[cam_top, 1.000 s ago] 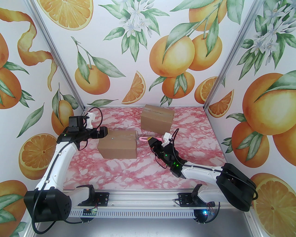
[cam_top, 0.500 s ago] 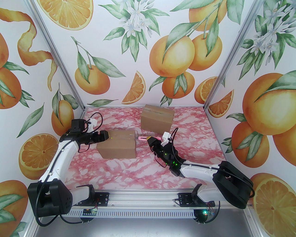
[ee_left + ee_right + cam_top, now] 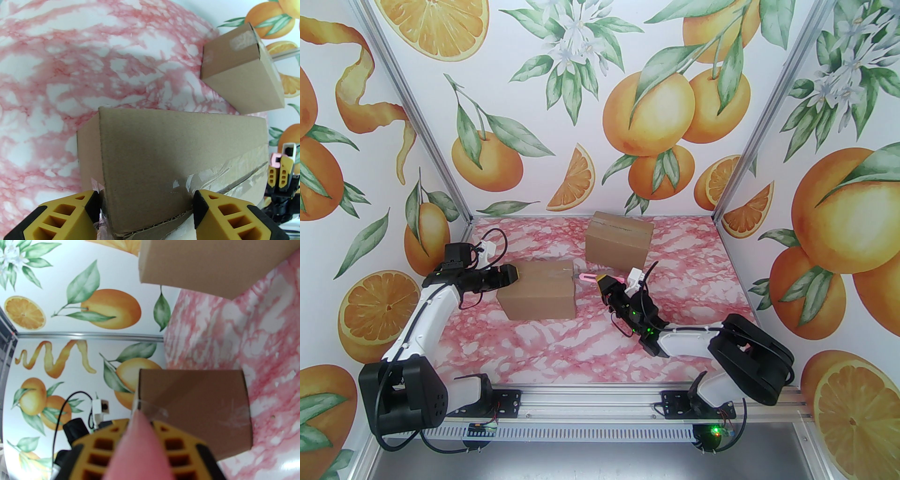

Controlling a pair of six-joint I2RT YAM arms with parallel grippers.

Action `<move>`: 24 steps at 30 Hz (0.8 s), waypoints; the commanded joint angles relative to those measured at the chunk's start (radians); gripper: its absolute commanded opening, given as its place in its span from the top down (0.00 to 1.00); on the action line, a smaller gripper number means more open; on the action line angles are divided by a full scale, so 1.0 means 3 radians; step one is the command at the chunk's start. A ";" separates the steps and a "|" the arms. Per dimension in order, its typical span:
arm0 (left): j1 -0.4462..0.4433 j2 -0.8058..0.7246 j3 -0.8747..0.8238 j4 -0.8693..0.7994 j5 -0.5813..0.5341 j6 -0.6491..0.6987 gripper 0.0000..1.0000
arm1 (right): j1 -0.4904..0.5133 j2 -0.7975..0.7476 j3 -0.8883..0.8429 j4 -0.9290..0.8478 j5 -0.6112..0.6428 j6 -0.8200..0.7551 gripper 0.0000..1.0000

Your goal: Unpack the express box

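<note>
Left gripper [image 3: 145, 199]: jaws spread wide, yellow fingers [image 3: 68, 215] on either side of the left end of the near box [image 3: 539, 293], with the cardboard edge between them. Can't tell if the pads touch it. Nothing is held.

Right gripper [image 3: 603, 281]: pinching a pink cutter [image 3: 587, 278], which sticks out toward the box's right end. In the right wrist view the cutter tip is blurred but sits at the top edge of that end, right where the clear tape [image 3: 211, 173] wraps over.

The near box sits flat on the pink marble table [image 3: 581, 347], mid-left, between the two grippers. Its flaps are closed and the tape runs along the top seam, wrinkled and partly lifted.

A second box [image 3: 619, 240] stands further back near the wall, apart from the first and also closed. Orange-print walls surround the table.
</note>
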 commanded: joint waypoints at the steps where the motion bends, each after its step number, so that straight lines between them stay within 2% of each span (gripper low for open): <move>1: -0.0079 0.0082 -0.0125 -0.0005 0.0287 -0.0025 0.36 | 0.0055 0.0112 0.0042 0.0300 -0.0204 0.0108 1.00; 9: -0.0158 0.0073 -0.0169 0.0042 0.0232 -0.0054 0.39 | 0.0062 0.0212 0.0063 0.0300 -0.0248 0.0206 1.00; 14: -0.0165 0.0032 -0.0173 0.0064 0.0187 -0.0086 0.41 | 0.0059 0.0136 0.0077 0.0084 -0.0260 0.0197 1.00; 24: -0.0119 -0.0010 -0.0190 0.0058 -0.0093 -0.0151 0.47 | -0.0037 -0.0323 -0.0053 -0.0440 -0.0303 0.0067 1.00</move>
